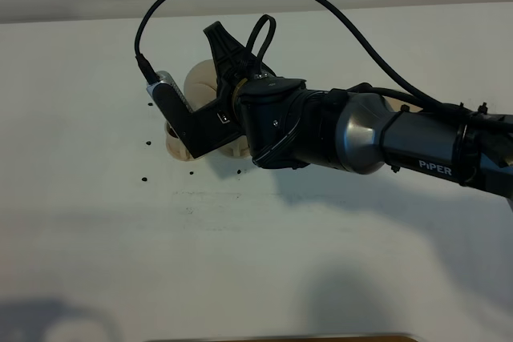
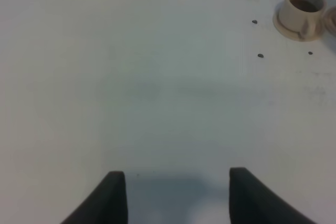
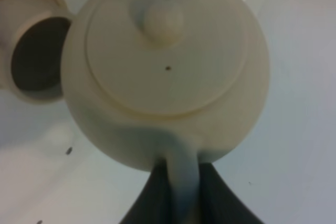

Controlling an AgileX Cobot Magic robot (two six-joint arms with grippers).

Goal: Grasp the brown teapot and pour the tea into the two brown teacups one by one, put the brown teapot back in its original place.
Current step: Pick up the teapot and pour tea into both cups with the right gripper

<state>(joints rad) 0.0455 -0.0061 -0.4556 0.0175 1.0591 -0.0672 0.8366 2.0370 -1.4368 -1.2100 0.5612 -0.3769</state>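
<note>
One arm does your work — the right gripper [image 3: 181,203] reaches across to the left, clamped on the brown teapot's [image 3: 168,72] handle above a teacup [image 3: 34,59]. Your left gripper [image 2: 173,198] hangs open over bare table [image 2: 131,77]; small dark specks [image 2: 260,55] lie near the cup.

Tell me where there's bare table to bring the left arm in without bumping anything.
Bare table fills the whole near half in the high view, below the right arm. The left end effector hangs open over bare surface. It is crowded at the far left-centre: the right end effector holds the brown teapot over a teacup, with dark specks scattered around.
</note>
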